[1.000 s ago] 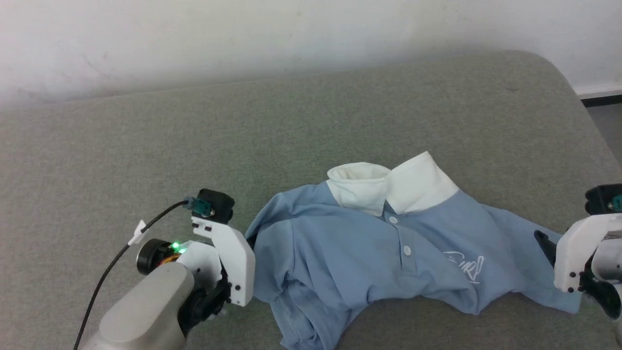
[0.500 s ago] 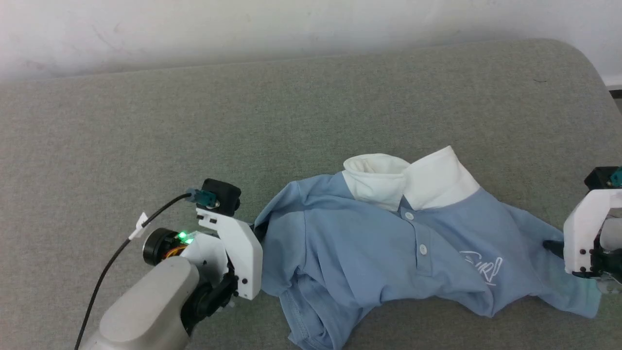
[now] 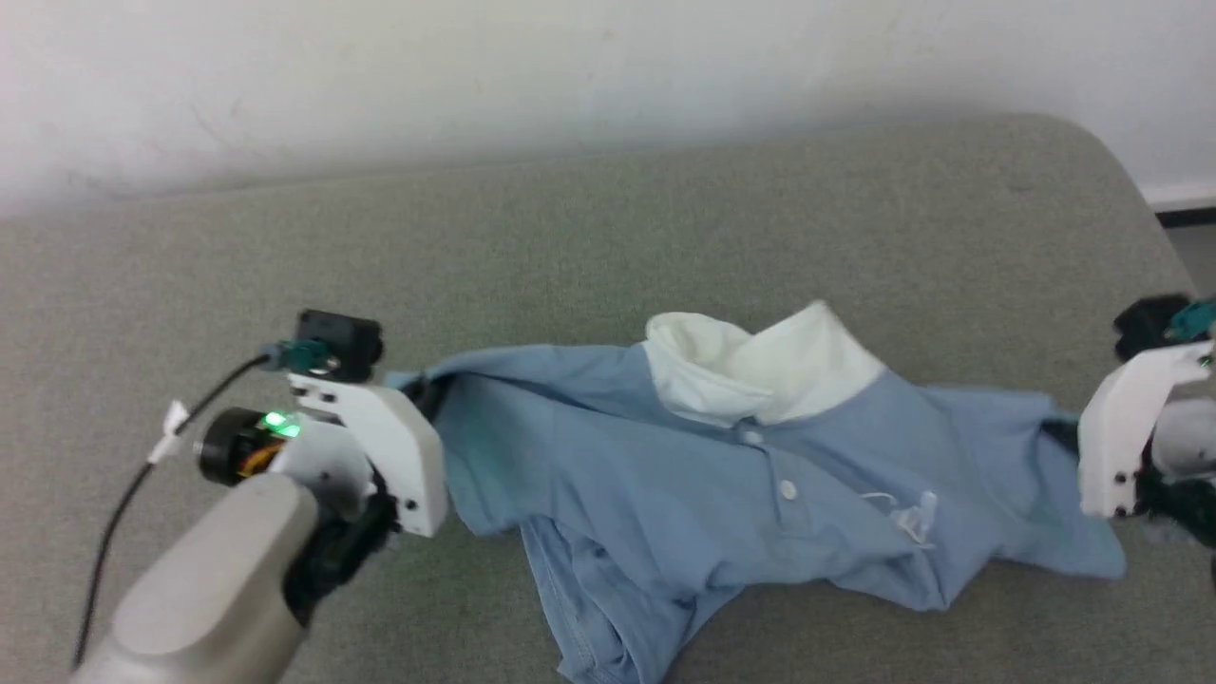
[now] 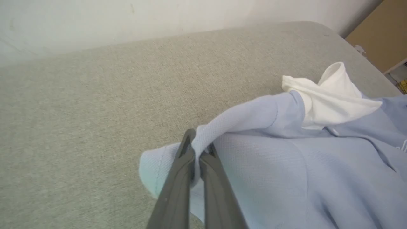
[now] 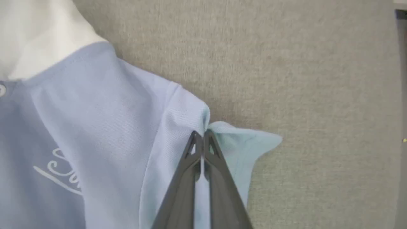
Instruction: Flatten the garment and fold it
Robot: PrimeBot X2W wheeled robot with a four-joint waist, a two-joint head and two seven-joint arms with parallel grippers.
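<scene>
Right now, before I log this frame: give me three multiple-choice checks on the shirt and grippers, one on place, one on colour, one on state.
1. Where do the left gripper and right gripper meet the shirt?
A. both at the bottom hem
B. at its opposite side ends
C. both on the buttons

2. What colour is the collar?
A. navy
B. red
C. white

3. What state is the right gripper in?
A. shut on shirt fabric
B. open above the shirt
C. shut on nothing

Answers:
1 B: the head view shows one gripper at each sleeve end.
2 C: it shows white against the light blue cloth.
3 A: the right wrist view shows it closed with cloth pinched in it.
</scene>
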